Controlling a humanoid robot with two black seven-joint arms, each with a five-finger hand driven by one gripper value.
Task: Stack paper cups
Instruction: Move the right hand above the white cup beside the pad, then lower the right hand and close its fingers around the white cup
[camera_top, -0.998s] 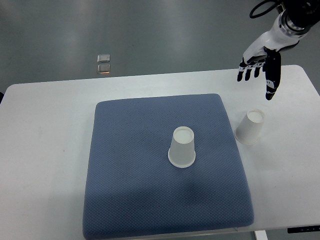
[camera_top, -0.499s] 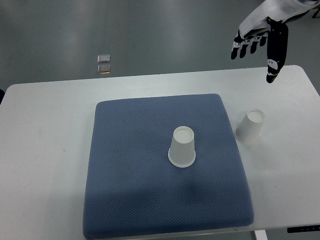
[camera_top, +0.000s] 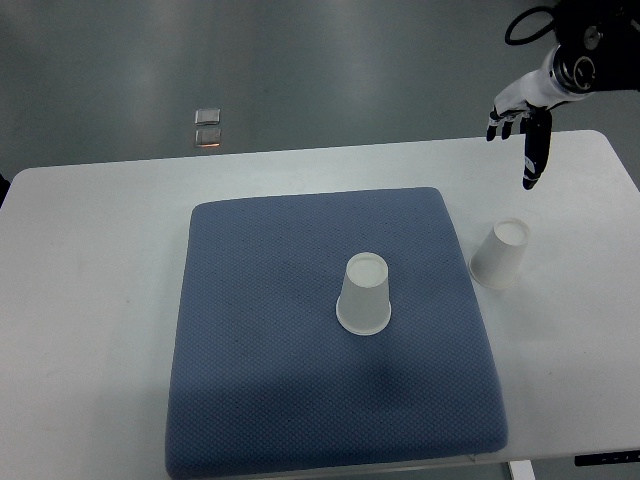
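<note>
One white paper cup (camera_top: 365, 294) stands upside down near the middle of the blue mat (camera_top: 260, 350). A second white cup (camera_top: 500, 254) stands upside down on the white table (camera_top: 90, 300), just off the mat's right edge. My right hand (camera_top: 522, 125) hangs in the air over the table's far right corner, well behind the second cup. Its fingers are spread, the thumb points down, and it holds nothing. The left arm does not show.
The mat covers the table's middle and reaches its near edge. Two small square plates (camera_top: 208, 128) lie on the grey floor beyond the far edge.
The right hand moved a little farther back, away from the camera, and sank slightly. Both cups stayed still.
</note>
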